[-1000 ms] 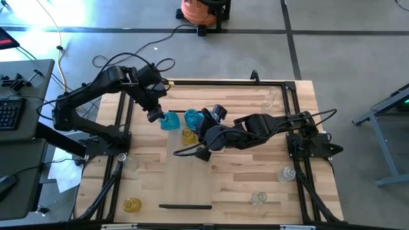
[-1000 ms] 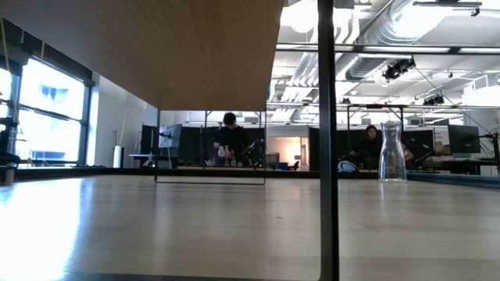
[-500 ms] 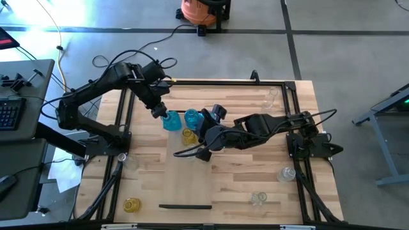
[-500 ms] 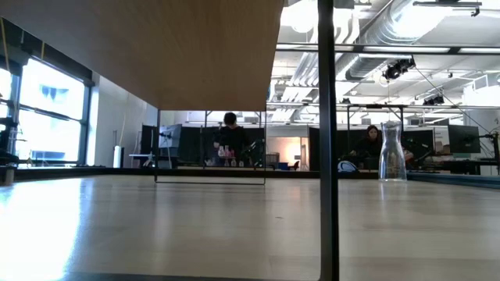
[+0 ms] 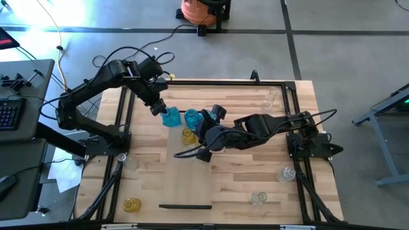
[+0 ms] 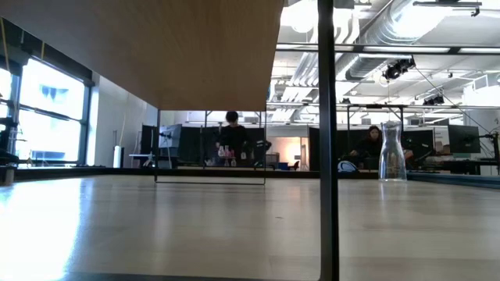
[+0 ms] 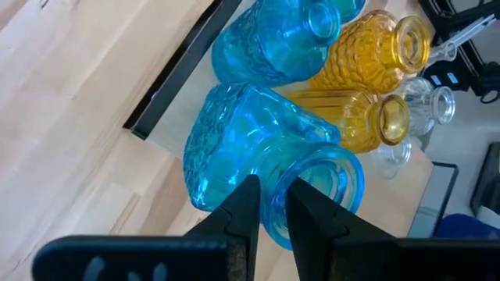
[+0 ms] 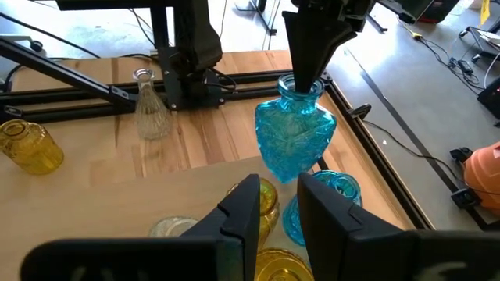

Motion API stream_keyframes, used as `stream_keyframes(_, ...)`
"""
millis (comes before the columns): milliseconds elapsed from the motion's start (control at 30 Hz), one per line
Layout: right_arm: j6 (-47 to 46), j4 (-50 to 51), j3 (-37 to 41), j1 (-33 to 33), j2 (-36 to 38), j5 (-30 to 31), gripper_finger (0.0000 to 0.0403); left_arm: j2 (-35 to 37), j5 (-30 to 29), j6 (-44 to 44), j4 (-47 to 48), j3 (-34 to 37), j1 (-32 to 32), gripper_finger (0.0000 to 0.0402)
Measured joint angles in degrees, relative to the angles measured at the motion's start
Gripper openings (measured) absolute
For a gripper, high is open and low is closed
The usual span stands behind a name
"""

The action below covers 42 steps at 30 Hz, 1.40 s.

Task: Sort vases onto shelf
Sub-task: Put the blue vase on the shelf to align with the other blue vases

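My left gripper (image 5: 158,108) is shut on a blue vase (image 5: 170,118), which also shows in the left wrist view (image 7: 258,156) and the right wrist view (image 8: 293,140). A second blue vase (image 5: 192,117) and yellow vases (image 5: 187,135) stand on their bases on the shelf (image 8: 156,191), a pale panel with a dark end strip (image 7: 168,86). My right gripper (image 8: 280,207) hovers over these vases, open by a narrow gap, pointing at the held vase. From the low view the shelf's underside (image 6: 195,47) shows. My left gripper holds the blue vase by the rim of its mouth (image 7: 269,207), pinched between the two fingers; one finger seems to be inside the mouth, the other outside. The fingers (image 8: 308,55) come from above, pointing down. The vase is tilted; whether its base touches the shelf cannot be told.
Clear vases stand apart on the plank table (image 5: 271,97), (image 5: 285,172), (image 5: 257,198), and a yellow one near the near left corner (image 5: 131,204). A dark strip (image 5: 185,206) lies by the near edge. A black frame rail (image 5: 230,82) rims the table. People sit far behind (image 6: 232,140).
My left gripper has shifted a little toward the table's far edge, staying shut, and the blue vase has moved along with it. My right arm has kept still.
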<state>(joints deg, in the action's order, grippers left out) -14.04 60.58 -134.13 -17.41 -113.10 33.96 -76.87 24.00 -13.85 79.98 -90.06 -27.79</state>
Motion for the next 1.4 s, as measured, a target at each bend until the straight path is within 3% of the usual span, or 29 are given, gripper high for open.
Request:
stream_keyframes(767,0.6,0.2,0.0,-0.4,0.0,-0.1,0.0071,-1.2,0.5,0.0,0.0,0.0,0.1,0.0043)
stream_keyframes(1400,1.3,0.5,0.0,-0.4,0.0,-0.1,0.0071,-1.1,0.7,0.0,-0.5,-0.1,0.1,0.0098)
